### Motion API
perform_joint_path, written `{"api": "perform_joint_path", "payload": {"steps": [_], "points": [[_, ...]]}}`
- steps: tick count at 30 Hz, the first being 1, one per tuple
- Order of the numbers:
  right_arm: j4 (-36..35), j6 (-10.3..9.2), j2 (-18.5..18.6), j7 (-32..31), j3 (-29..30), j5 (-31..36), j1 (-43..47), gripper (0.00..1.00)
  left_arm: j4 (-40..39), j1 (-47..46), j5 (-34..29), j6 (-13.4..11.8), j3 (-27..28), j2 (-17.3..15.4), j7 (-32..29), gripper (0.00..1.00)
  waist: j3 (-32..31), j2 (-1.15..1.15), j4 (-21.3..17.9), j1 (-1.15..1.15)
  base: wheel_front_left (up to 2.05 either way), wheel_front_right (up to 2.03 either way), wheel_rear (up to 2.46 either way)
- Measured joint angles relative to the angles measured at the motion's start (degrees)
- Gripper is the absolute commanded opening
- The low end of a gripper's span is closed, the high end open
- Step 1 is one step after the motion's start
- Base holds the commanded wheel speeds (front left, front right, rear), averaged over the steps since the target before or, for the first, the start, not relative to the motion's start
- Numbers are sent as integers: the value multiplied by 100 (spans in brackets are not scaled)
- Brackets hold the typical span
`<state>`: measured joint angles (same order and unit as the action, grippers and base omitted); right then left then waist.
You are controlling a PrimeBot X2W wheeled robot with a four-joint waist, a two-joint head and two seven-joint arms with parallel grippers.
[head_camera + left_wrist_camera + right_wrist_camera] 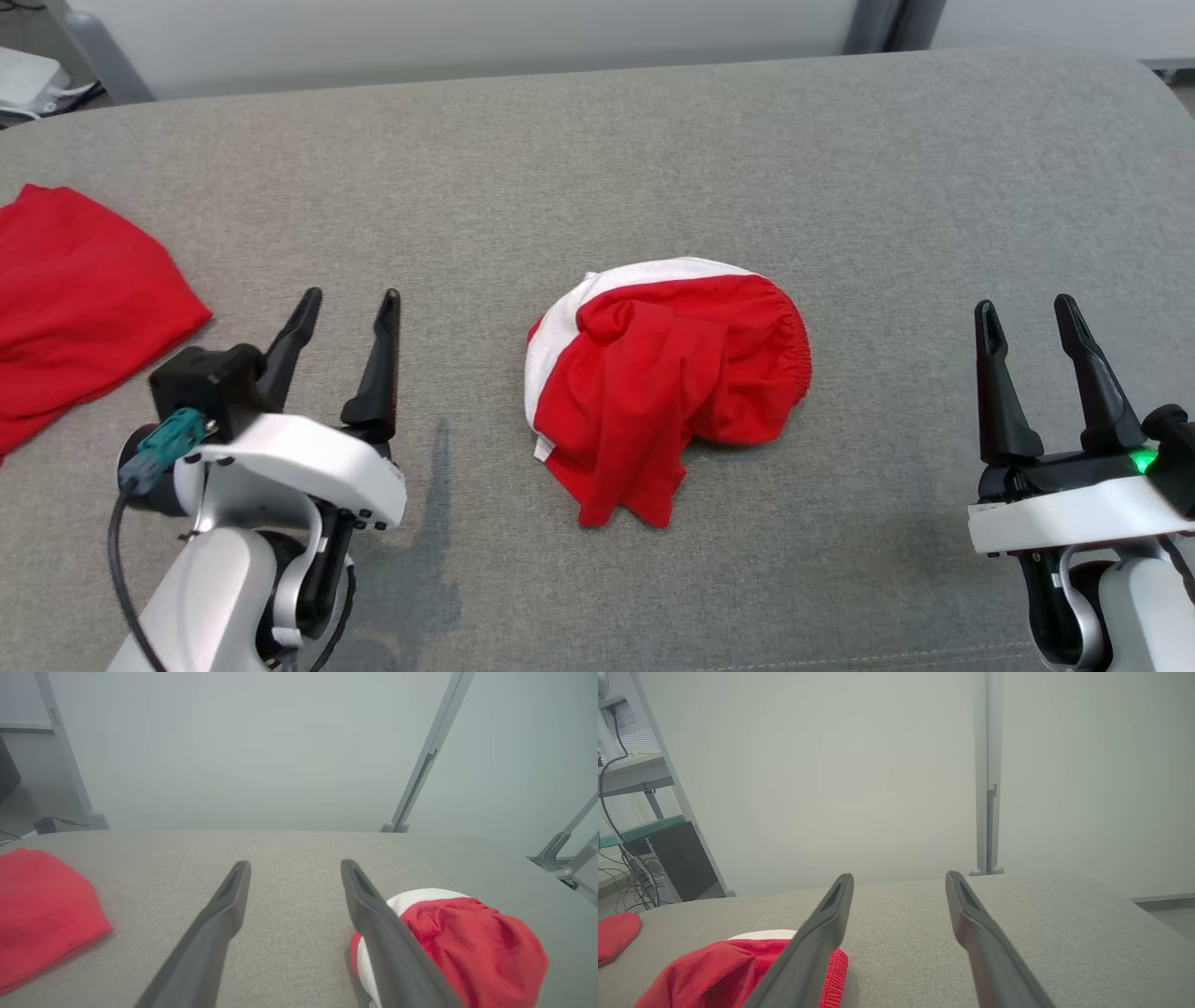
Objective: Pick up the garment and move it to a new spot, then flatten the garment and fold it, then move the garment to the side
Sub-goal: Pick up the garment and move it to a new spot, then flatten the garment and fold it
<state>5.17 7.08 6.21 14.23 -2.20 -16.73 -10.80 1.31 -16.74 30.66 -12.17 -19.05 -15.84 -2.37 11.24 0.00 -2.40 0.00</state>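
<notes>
Here, from the head, a crumpled red-and-white garment (pixel 667 383) lies mid-counter (pixel 653 159) between the left hand (pixel 352 296) and right hand (pixel 1025 305), both spread, empty and clear of it; another red cloth (pixel 75 299) lies far left. The left wrist view has the garment behind its right finger. The right wrist view has it behind its left finger.

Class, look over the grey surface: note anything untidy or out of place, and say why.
The red-and-white garment lies crumpled in a heap between the left gripper and right gripper, not flat. Another red cloth lies at the left edge.
</notes>
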Motion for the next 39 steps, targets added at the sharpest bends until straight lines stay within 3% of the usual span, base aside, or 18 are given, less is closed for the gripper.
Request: {"api": "perform_joint_path", "payload": {"steps": [9, 22, 32, 39], "points": [[87, 0, 25, 0, 44, 14, 66, 100, -535, 666, 170, -202, 690, -172, 745, 100, -238, 0, 357, 0, 0, 0, 0], [304, 0, 64, -2, 81, 125, 583, 100, -481, 1646, -115, -91, 424, -549, 1056, 100, -784, 0, 359, 0, 0, 0, 0], [279, 0, -98, -19, 157, 214, 1038, 100, -157, 2054, 46, -254, 751, -361, 1404, 100, -1158, 0, 373, 0, 0, 0, 0], [236, 0, -125, -102, 159, 276, 1137, 100, -78, 2096, -59, -181, 682, -430, 1510, 100, -1196, 0, 359, 0, 0, 0, 0]]}}
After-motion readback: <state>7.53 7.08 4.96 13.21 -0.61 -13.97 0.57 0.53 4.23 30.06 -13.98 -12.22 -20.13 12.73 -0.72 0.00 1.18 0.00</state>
